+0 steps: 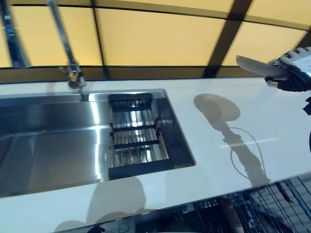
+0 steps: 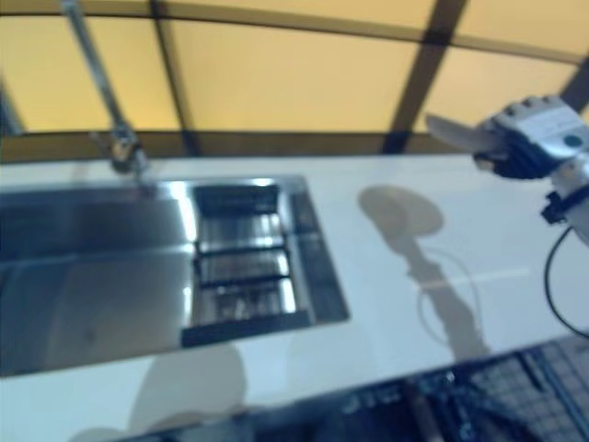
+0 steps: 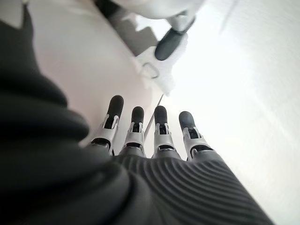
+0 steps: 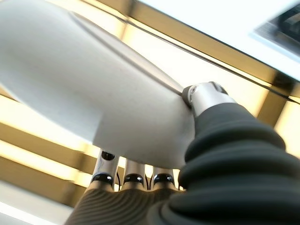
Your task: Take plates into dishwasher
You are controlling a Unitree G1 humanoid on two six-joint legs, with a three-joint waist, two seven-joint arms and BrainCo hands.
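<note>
My right hand point(image 1: 291, 70) is at the far right, raised above the white countertop point(image 1: 218, 145). It is shut on a white plate point(image 1: 252, 65), held edge-on and pointing left. In the right wrist view the plate point(image 4: 93, 93) covers the upper left of the picture, with the thumb point(image 4: 206, 96) on its face and the fingers point(image 4: 133, 178) curled under its rim. My left hand point(image 3: 154, 136) shows only in the left wrist view, with straight fingers and nothing in it.
A steel sink point(image 1: 48, 141) is set in the counter at the left, with a black-framed drain rack point(image 1: 136, 138) at its right end and a tap point(image 1: 68, 48) behind it. A dark wire dishwasher rack point(image 1: 262, 208) shows below the counter's front edge.
</note>
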